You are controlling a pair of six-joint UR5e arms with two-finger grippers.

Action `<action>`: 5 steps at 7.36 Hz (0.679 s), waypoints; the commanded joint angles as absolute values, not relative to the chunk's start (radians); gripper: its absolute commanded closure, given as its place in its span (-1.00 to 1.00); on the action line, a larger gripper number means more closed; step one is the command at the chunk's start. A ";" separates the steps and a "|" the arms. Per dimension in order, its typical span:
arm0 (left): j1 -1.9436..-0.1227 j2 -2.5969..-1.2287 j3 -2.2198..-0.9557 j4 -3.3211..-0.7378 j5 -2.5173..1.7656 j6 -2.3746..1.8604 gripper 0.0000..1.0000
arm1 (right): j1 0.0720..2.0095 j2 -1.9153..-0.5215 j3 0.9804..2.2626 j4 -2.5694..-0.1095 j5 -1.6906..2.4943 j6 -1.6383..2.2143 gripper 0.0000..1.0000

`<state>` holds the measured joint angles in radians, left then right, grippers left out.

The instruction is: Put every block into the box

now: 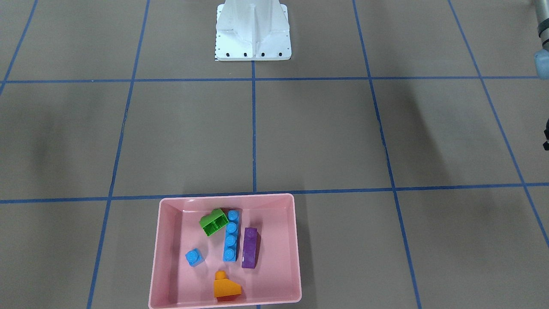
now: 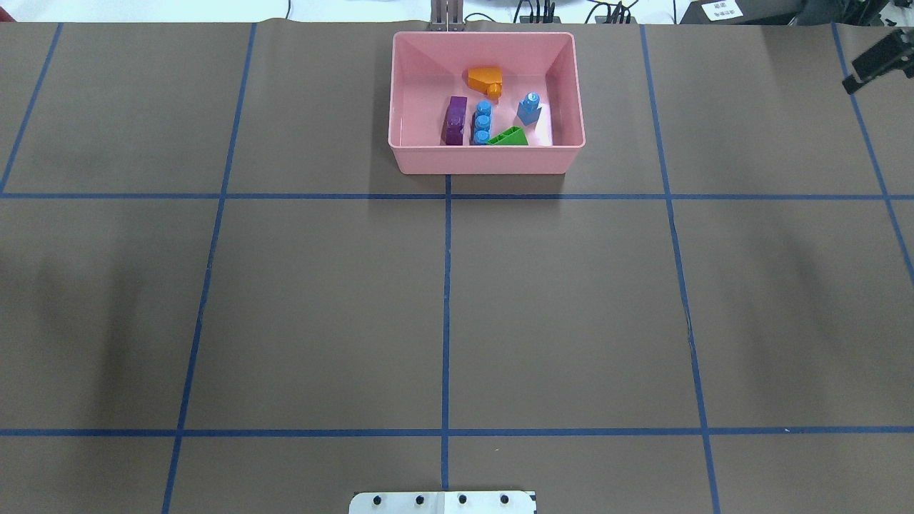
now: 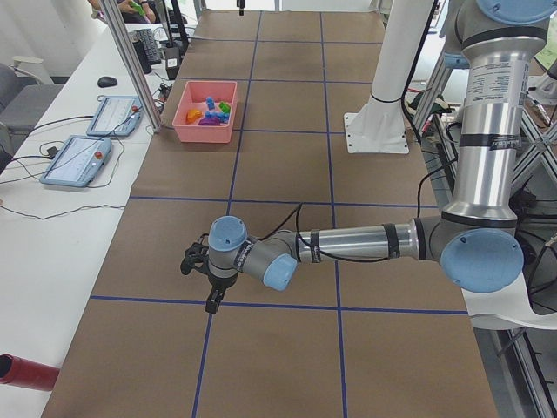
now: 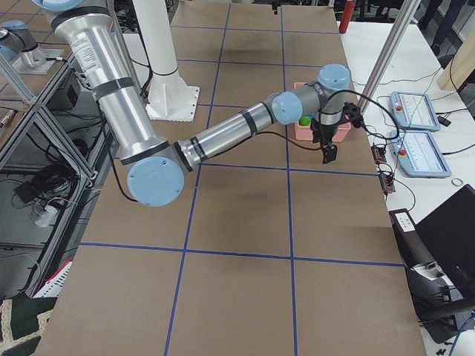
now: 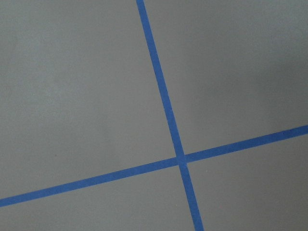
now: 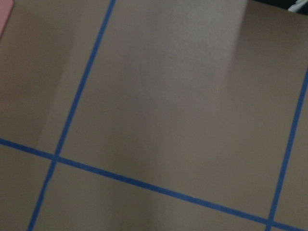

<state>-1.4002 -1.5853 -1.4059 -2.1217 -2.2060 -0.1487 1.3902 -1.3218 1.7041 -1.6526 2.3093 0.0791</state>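
Observation:
The pink box stands at the table's far middle, also in the overhead view. All five blocks lie inside it: green, long blue, purple, small blue and orange. My left gripper hangs low over the bare table, far from the box; I cannot tell if it is open or shut. My right gripper hovers beside the box on its right; only a dark part shows in the overhead view, so I cannot tell its state. Both wrist views show table and tape, the right one also a bit of the pink box.
The robot's white base stands at the near middle of the table. Blue tape lines divide the brown surface into squares. Control pendants lie on the white bench beyond the table's far edge.

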 commanded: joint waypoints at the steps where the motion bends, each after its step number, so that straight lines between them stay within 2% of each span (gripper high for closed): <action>1: -1.413 -1.554 -1.507 -2.007 -2.209 -0.146 -1.00 | 1.443 -1.507 1.715 -1.625 2.364 0.026 -1.00; 3: -1.419 -1.505 -1.615 -1.832 -2.207 -0.050 -1.00 | 1.450 -1.665 1.682 -1.475 2.364 -0.026 -1.00; 5: -1.430 -1.412 -1.609 -1.886 -2.195 0.011 -1.00 | 1.518 -1.792 1.678 -1.348 2.364 -0.046 -1.00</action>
<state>-1.4237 -1.4735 -1.6064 -1.8625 -2.2029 -0.0231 1.4830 -1.7008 1.6776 -1.4400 2.3662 -0.0314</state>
